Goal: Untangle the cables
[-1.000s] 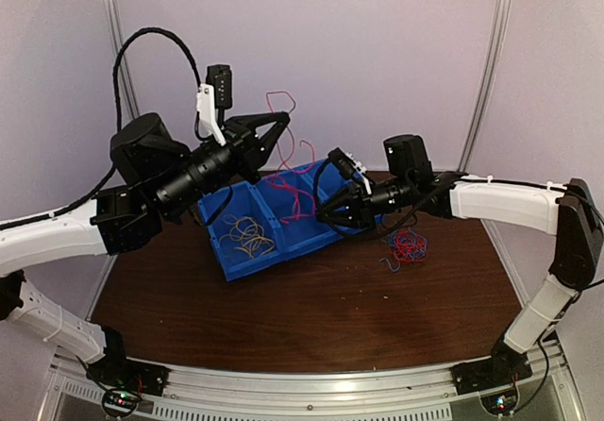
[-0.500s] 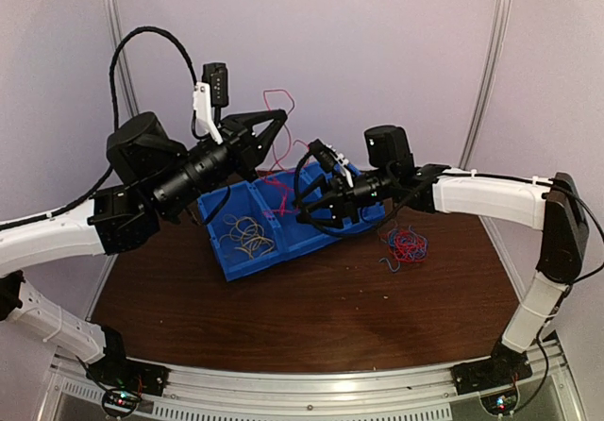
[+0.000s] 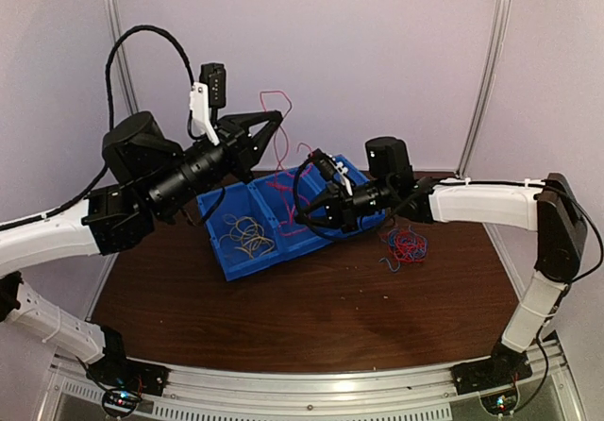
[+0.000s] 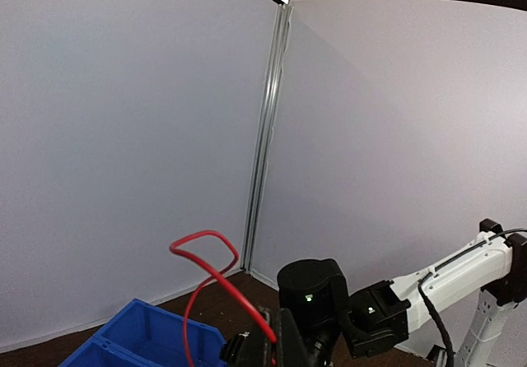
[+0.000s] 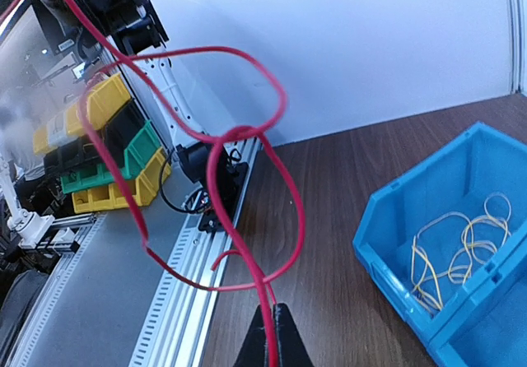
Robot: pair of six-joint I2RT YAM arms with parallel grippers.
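Currently the step in hand is drawing one red cable [image 4: 202,235] out of the rest. In the top view it rises in a thin loop at upper centre, above the blue bin [image 3: 274,261]. In the right wrist view it curls in open loops through the middle of the frame and runs down to the bottom edge.

Your right hand [image 5: 274,334] is closed on that cable, which is pinched between the fingertips at the bottom centre of the right wrist view. In the top view this hand hangs over the right part of the bin. Your left hand [image 3: 276,119] is raised at upper left of centre with its fingers together, and the red cable comes off its tip. You appear to hold one strand at two places.

The next move calls for parting the hands slowly, so the loops open without tightening into a knot.

Yellow cables [image 3: 247,235] lie in the left compartment of the bin, below both hands. A red-and-blue bunch [image 3: 406,244] lies on the counter [image 3: 311,317], just right of the bin and clear of either hand.
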